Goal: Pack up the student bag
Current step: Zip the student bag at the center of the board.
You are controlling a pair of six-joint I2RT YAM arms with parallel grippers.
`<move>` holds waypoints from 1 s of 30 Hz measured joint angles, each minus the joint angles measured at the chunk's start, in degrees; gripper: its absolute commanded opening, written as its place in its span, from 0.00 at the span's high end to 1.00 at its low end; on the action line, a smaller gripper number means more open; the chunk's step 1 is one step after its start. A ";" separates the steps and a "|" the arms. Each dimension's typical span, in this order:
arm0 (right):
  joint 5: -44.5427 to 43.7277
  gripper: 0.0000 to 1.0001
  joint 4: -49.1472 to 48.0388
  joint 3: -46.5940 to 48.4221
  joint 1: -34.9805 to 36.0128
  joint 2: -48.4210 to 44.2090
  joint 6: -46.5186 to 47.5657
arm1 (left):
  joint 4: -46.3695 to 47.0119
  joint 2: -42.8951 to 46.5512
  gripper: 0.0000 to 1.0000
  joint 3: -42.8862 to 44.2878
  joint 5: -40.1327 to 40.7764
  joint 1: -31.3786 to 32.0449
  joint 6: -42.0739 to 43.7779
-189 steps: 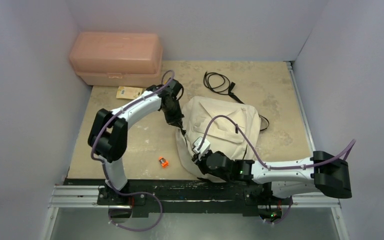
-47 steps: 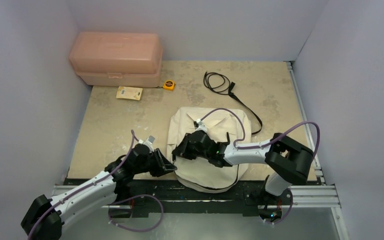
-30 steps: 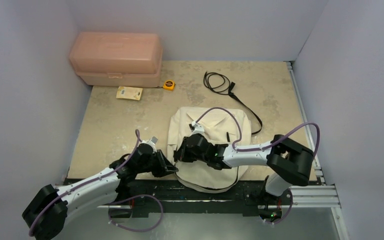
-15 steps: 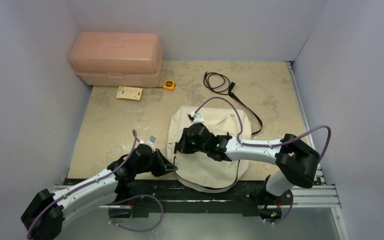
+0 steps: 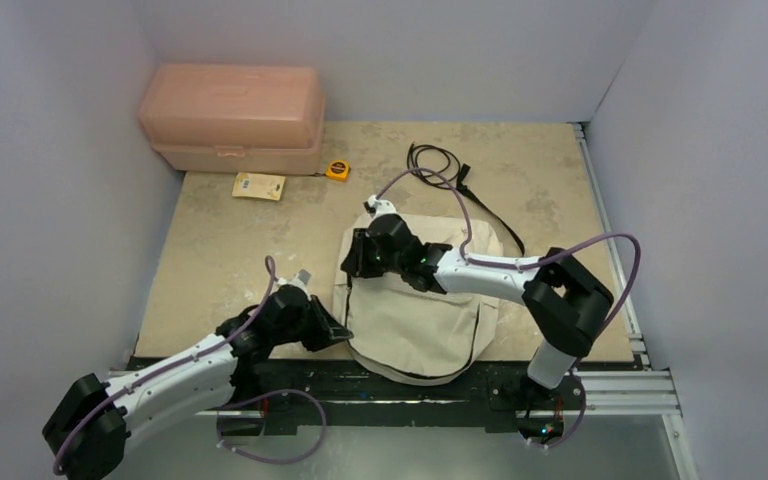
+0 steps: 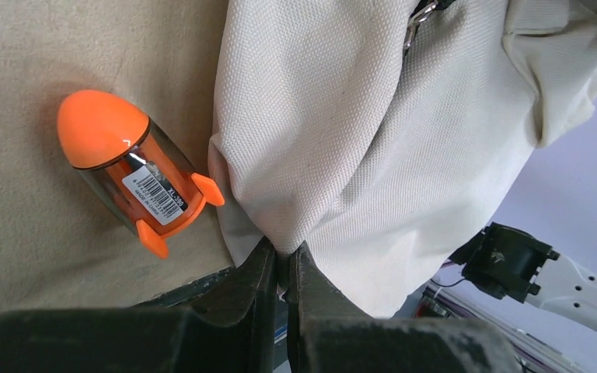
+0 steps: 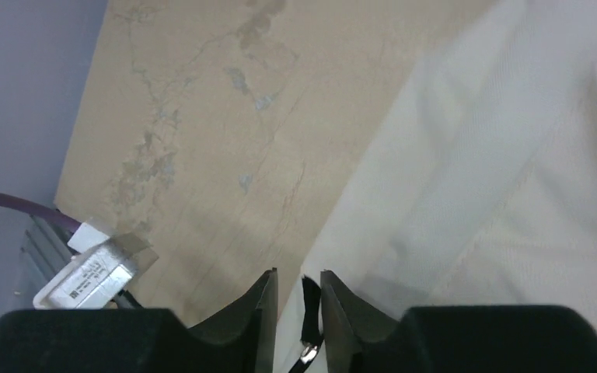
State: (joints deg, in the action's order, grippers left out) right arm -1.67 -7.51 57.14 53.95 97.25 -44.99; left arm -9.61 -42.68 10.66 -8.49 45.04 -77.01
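**Bag held at two points, loose items not yet packed**

At 6 o'clock on the table (image 5: 220, 260), the left gripper (image 6: 284, 252) is clamped tight on a fold of cloth at the near left corner of the student bag (image 5: 420, 320). Just beside that corner, outside the bag, lies an orange rocket-shaped item (image 6: 128, 175). The cream bag lies flat, from the table's centre toward 5 o'clock. At the bag's own 9 o'clock edge, the right gripper (image 7: 298, 284) has its jaws nearly together, with a black zipper pull (image 7: 308, 311) in the slim gap. I cannot tell whether it pinches the pull. Farther back, a yellow tape measure (image 5: 337, 170) and a small card (image 5: 260, 185) lie at 11 o'clock, in front of a pink box (image 5: 232, 118). A black cable (image 5: 438, 163) lies at 1 o'clock. The bag's inside is hidden. By my reckoning the work in hand is on the zipper, and most of the packing itself remains.
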 measured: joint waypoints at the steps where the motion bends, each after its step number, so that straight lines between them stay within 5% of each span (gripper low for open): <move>1: 0.02 0.48 1.40 2.03 -0.42 0.02 2.49 | -1.03 -0.87 1.00 0.87 -0.15 -0.33 0.26; 3: 0.28 0.35 4.33 6.05 -1.66 -0.52 6.73 | -3.85 -4.37 1.00 4.15 -0.92 -1.68 1.95; 6: -0.52 0.29 10.19 9.97 -3.56 -4.72 13.40 | -8.92 -11.89 1.00 11.13 -1.84 -4.85 6.36; 11: -2.45 0.36 21.84 8.63 -9.09 -17.11 18.49 | -15.10 -23.47 1.00 23.04 -1.57 -10.29 14.45; 16: -6.56 0.42 31.06 2.67 -19.98 -27.71 16.48 | -15.50 -24.68 1.00 24.94 -2.10 -10.95 18.14; 24: -7.50 0.42 34.05 -11.76 -25.16 -37.46 8.92 | -12.59 -17.88 0.37 19.21 -7.58 -11.23 19.10; 30: -6.01 0.57 31.34 -13.09 -26.67 -35.76 6.71 | -18.97 -3.80 0.27 21.20 -7.08 -10.86 19.58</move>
State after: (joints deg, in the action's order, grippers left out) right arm -7.68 23.83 44.05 27.29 61.49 -38.28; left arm -28.58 -46.48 31.86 -15.57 34.17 -57.43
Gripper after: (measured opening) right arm 0.489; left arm 0.720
